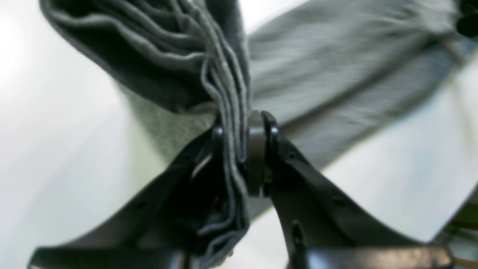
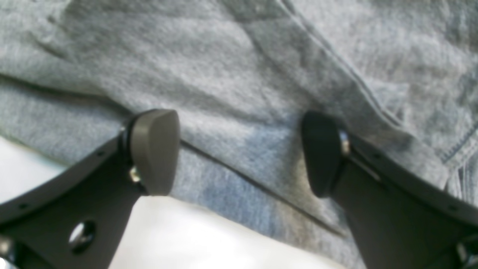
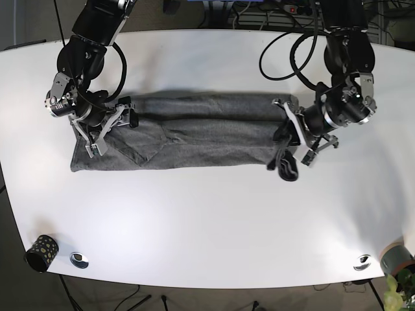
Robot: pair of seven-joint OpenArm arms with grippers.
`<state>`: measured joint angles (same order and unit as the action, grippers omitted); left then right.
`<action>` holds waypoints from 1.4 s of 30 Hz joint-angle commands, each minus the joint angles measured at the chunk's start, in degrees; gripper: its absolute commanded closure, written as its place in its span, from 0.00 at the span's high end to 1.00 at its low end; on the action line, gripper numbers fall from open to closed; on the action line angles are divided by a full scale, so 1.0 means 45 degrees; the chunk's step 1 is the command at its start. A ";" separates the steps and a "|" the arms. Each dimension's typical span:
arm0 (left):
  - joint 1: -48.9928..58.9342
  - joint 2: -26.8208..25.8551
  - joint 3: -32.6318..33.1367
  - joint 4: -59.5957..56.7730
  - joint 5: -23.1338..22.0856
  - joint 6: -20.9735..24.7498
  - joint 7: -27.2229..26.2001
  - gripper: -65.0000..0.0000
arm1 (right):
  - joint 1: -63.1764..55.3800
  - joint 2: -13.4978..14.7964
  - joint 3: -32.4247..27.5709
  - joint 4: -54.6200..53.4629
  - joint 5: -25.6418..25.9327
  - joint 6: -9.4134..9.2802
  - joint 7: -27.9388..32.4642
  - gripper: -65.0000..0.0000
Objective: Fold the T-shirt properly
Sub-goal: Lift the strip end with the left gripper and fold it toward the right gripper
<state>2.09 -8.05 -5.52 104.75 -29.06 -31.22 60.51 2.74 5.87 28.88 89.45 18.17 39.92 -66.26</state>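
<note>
**A:** Where's the shirt, which way does it run?

**B:** One grey T-shirt (image 3: 188,133), folded into a long band on the white table (image 3: 207,220). In the base view the long axis runs straight from one claw to the other. One end sits under the right gripper (image 3: 104,126), the other is bunched at the left gripper (image 3: 290,139).

**A:** Claw states?

**B:** Left gripper is clamped on the T-shirt. Left wrist view shows several stacked layers of fabric (image 1: 227,112) pinched edge-on between the pads; the rest of the cloth trails away ahead of the claw and to its side. A dark lobe of cloth hangs just below that claw in the base view.

Right gripper is spread wide, nothing between the pads (image 2: 155,149). Right wrist view: both fingertips sit over the cloth; touching or not, can't tell. A fold edge runs diagonally across the gap between them, and a stitched hem (image 2: 457,149) shows off to one side.

**A:** Any print, label, text?

**B:** None readable. Plain heathered grey.

**A:** Counts?

**B:** One shirt, two arms, two claws. Also a dark dotted cup (image 3: 40,251) at the table corner, well away from both claws.
</note>
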 commanded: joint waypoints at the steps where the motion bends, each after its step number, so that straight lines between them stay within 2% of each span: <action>1: -0.0278 0.0471 0.0513 0.0136 0.0235 0.0091 -0.0211 0.07 | 0.0221 0.0132 0.0038 0.0196 0.0191 0.0017 0.0199 0.75; 7: -0.0942 0.1370 0.2565 -0.0528 0.1994 0.0130 -0.0192 0.07 | 0.0240 0.0132 0.0038 0.0196 0.0191 0.0017 0.0199 0.75; 13: -0.1568 0.2679 0.2819 -0.1641 0.3166 0.0150 -0.0192 0.07 | 0.0240 0.0132 0.0077 0.0215 0.0191 0.0017 0.0199 0.75; 20: -0.1997 0.3538 0.2858 -0.2560 0.3635 0.0150 -0.0192 0.08 | 0.0240 0.0132 0.0097 0.0215 0.0210 0.0017 0.0199 0.75; 25: -0.1997 0.3519 0.3952 -0.2872 0.3635 0.0150 -0.0192 0.08 | 0.0240 0.0132 0.0077 0.0215 0.0210 0.0017 0.0199 0.75; 28: -0.1997 0.3519 0.4245 -0.2911 0.3654 0.0150 -0.0192 0.16 | 0.0260 0.0132 0.0038 0.0215 0.0210 0.0017 0.0199 0.75; 32: -0.1997 0.3519 0.4499 -0.2892 0.3654 0.0189 -0.0192 0.45 | 0.0318 0.0132 0.0038 0.0215 0.0210 0.0017 0.0199 0.75; 34: -0.1978 0.3538 0.4557 -0.2775 0.3869 0.0521 -0.0231 0.58 | 0.0318 0.0132 0.0038 0.0215 0.0210 0.0017 0.0199 0.75; 38: -0.1997 0.3616 0.4733 -0.2384 0.4279 0.1576 -0.0407 0.67 | 0.0318 0.0132 0.0038 0.0215 0.0210 0.0017 0.0199 0.75; 42: -0.1958 0.3558 0.5671 -0.1309 0.4279 0.1576 -0.0465 0.68 | 0.0318 0.0132 0.0038 0.0196 0.0210 0.0017 0.0199 0.75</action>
<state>-5.69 7.11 18.13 95.15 -8.56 -23.90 59.96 3.09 5.74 28.93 89.45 18.24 39.92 -66.22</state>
